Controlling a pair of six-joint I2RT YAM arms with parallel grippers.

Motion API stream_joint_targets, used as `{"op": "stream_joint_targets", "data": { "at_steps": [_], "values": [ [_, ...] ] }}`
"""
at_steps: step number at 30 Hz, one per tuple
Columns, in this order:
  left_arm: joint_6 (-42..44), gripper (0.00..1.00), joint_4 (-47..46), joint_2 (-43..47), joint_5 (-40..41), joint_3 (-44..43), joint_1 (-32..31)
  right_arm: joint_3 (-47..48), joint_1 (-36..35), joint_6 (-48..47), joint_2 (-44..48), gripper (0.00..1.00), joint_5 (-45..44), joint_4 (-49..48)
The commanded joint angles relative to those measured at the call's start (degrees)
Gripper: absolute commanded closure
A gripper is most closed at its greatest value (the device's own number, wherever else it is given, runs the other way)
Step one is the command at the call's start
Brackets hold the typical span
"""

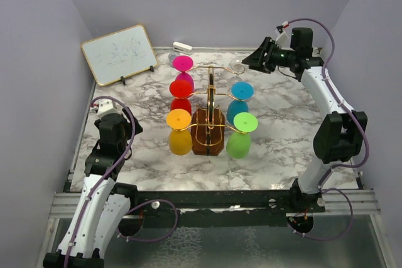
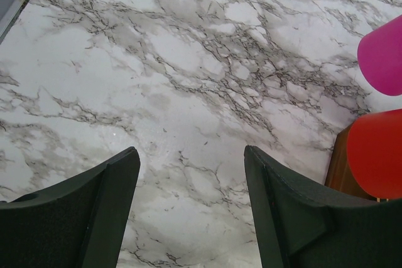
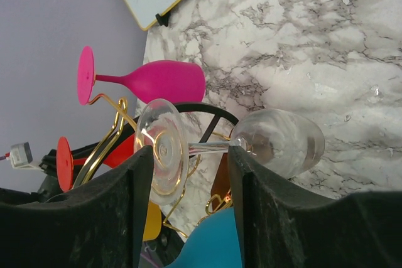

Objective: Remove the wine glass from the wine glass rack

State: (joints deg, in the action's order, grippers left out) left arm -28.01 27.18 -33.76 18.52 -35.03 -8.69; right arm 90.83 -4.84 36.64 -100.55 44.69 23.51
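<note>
Our right fingers [image 3: 94, 218] stand wide just short of the wine glass [image 3: 276, 142], its stem lying across their gap; our left fingers [image 2: 81, 218], also wide, hang well away.

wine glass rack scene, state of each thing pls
wine glass rack, upright, loaded
clear wine glass, hung on rack, not gripped
pink glass, hung on rack
red glass, hung on rack
orange glass, hung on rack
blue glass, hung on rack
green glass, hung on rack
right gripper, open, clear glass's stem between its fingers
left gripper, open, empty
whiteboard, propped upright
</note>
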Motion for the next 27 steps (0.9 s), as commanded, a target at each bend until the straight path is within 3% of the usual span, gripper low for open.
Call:
{"op": "stream_joint_targets", "data": {
  "at_steps": [1, 14, 27],
  "values": [
    [-0.6, 0.3, -0.2, 0.5, 1.2, -1.2, 0.3, 1.3, -0.9, -0.5, -0.9, 0.52, 1.0, -1.2],
    [-0.6, 0.3, -0.3, 0.6, 1.2, -1.0, 0.4, 1.5, -1.0, 0.4, -0.8, 0.83, 0.9, -2.2],
    [-0.6, 0.3, -0.4, 0.1, 0.8, -0.9, 0.4, -1.7, -1.0, 4.7, 4.1, 0.99, -0.3, -6.0]
  ]
}}
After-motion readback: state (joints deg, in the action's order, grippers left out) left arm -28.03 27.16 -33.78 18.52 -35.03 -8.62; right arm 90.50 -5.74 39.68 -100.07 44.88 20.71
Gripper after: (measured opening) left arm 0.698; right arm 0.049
